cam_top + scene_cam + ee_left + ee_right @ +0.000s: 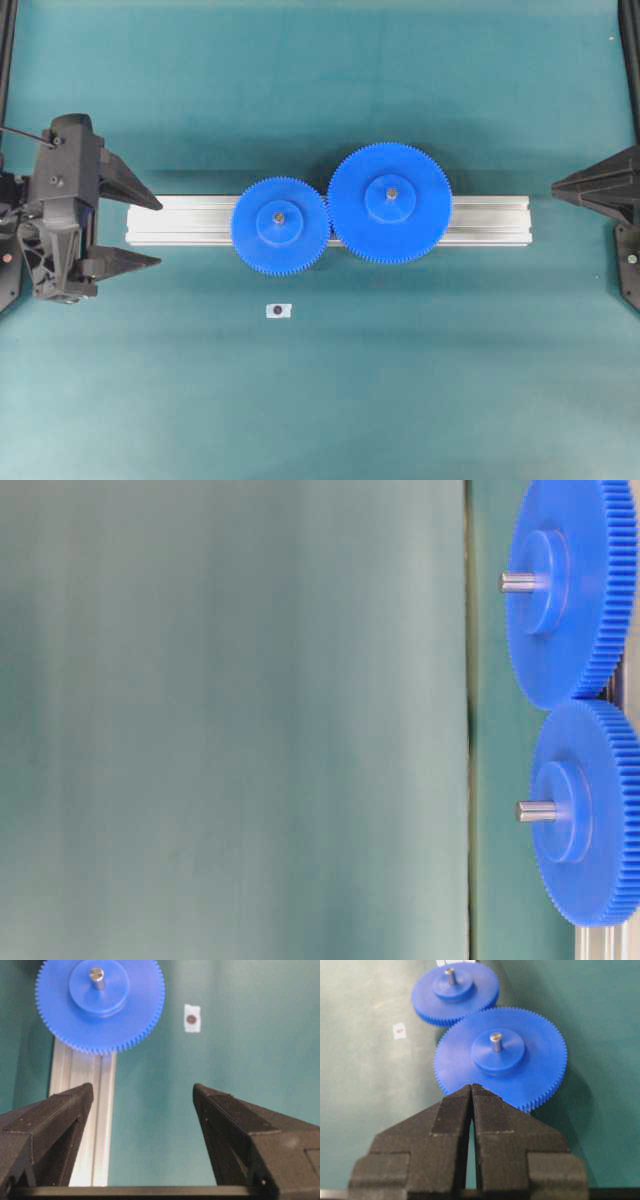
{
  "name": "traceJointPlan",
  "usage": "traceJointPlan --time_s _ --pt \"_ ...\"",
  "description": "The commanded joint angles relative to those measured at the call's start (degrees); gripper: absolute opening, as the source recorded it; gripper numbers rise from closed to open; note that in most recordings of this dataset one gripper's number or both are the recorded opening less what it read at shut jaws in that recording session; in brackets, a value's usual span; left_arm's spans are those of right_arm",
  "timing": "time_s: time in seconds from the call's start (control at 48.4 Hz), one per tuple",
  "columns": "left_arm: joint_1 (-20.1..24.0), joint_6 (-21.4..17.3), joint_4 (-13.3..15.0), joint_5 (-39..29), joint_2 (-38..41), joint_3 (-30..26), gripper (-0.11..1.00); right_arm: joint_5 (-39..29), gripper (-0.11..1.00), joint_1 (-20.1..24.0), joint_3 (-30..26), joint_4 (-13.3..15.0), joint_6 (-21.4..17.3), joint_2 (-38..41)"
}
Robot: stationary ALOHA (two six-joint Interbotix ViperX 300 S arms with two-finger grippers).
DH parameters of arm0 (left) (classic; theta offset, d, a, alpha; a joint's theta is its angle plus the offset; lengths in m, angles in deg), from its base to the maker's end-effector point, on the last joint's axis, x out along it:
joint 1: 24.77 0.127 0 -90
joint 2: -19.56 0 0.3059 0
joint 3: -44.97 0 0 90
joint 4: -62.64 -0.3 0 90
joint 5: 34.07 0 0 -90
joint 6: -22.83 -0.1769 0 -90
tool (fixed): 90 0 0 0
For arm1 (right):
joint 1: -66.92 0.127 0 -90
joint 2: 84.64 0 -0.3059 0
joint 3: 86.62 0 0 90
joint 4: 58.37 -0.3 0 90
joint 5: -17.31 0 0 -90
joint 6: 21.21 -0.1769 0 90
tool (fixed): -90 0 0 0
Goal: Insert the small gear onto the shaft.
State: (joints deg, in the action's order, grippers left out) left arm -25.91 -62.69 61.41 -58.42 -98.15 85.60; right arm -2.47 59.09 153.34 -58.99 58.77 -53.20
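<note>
both arms sit back at the side edges of the green worktop (320,400), and nothing is in hand. the left gripper (130,226) hangs at the left edge with its pincer spread wide and empty, its fingers (60,1115) framing bare mat and the near end of the aluminium rail (180,220). the right gripper (560,186) waits at the right edge, its two pads pressed together with nothing between them, pointing straight at the big gear.

now the gears. the small gear (280,225) lies flat on the rail near the middle of the worktop, and a metal pin, the shaft (535,811), pokes up through its hub. its teeth meet those of the larger gear (390,203) just to its right, which rides its own pin. that makes sense of the layout: the rail fixes both pins so the two wheels mesh.

toward the front edge, well apart from the rail, a small white tag with a dark dot (278,311) lies alone on the mat; what it is i cannot tell.

my read: the small gear looks seated, so the job appears done and the arms are parked clear.
</note>
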Motion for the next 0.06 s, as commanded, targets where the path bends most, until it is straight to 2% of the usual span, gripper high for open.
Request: traceJointPlan --time_s 0.0,0.041 --pt "-0.18 0.0 -0.09 0.44 -0.26 -0.7 0.81 0.18 0.06 -0.18 -0.79 0.0 -0.35 0.44" --pt "-0.18 0.0 -0.09 0.44 -0.26 -0.62 0.81 0.18 0.06 -0.18 -0.79 0.0 -0.44 0.44"
